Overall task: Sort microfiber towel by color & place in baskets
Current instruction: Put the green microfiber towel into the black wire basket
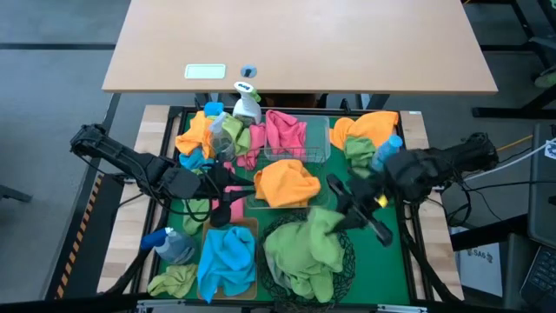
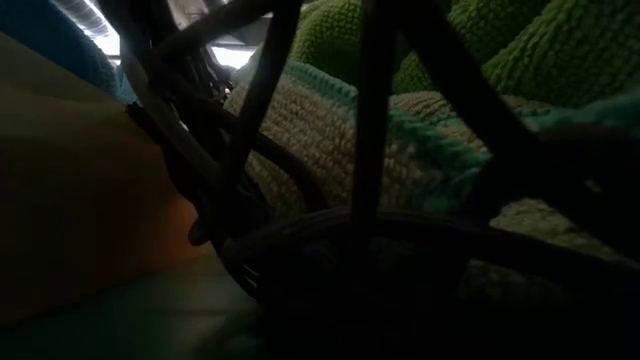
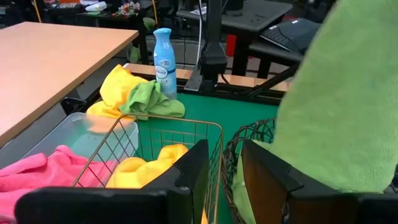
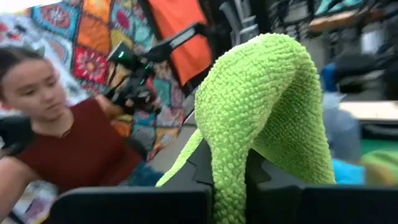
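My right gripper (image 1: 345, 209) is shut on a green towel (image 4: 267, 93) that hangs over the round black mesh basket (image 1: 346, 261), which holds more green towels (image 1: 300, 261). My left gripper (image 3: 231, 180) stands open with nothing between its fingers, by the wire basket (image 3: 186, 127) that holds an orange towel (image 1: 287, 183). A clear bin (image 1: 317, 139) holds a pink towel (image 1: 282, 130). A tan bin (image 1: 252, 228) holds a blue towel (image 1: 228, 256). A pink piece (image 1: 222, 209) lies under the left gripper. My right gripper pinches the green towel between its two fingers at a bunched fold (image 4: 233, 168). The cloth arches up over the fingers and falls to either side. The fingers reach in nearly level from the table's right. The towel's free part (image 1: 320, 230) hangs slack over the round basket.
Spray bottles stand at the far edge (image 1: 246, 104), far right (image 1: 387, 152) and near left (image 1: 174, 243). Loose towels lie at the far left (image 1: 204, 135), far right (image 1: 365, 130) and near left (image 1: 174, 280). A wooden table (image 1: 295, 43) stands beyond. A person (image 4: 56, 137) sits nearby.
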Robot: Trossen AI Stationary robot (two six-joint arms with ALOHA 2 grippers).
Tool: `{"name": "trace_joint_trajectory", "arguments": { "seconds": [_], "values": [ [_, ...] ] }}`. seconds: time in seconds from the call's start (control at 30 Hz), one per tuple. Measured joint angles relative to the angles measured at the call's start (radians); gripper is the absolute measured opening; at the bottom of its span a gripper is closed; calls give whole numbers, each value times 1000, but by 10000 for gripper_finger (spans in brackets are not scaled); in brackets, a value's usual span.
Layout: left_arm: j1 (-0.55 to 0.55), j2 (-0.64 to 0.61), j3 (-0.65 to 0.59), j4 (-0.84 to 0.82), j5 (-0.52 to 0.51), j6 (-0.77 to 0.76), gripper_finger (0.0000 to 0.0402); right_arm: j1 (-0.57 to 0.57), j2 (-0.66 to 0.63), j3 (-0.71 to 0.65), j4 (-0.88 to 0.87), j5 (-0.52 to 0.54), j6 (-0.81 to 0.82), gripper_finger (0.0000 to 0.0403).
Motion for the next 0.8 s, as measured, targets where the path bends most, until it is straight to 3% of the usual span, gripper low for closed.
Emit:
{"name": "trace_joint_trajectory", "arguments": {
  "seconds": [0.2,0.33,0.63,0.8],
  "values": [
    [0,0,0,0,0,0,92,110,13,-19,-165,195,-83,15],
    [0,0,0,0,0,-1,92,138,43,-115,-173,292,-104,25],
    [0,0,0,-1,0,0,92,135,148,-478,105,230,63,28],
    [0,0,0,-39,0,-1,92,135,211,-580,127,222,178,29]
  ]
}}
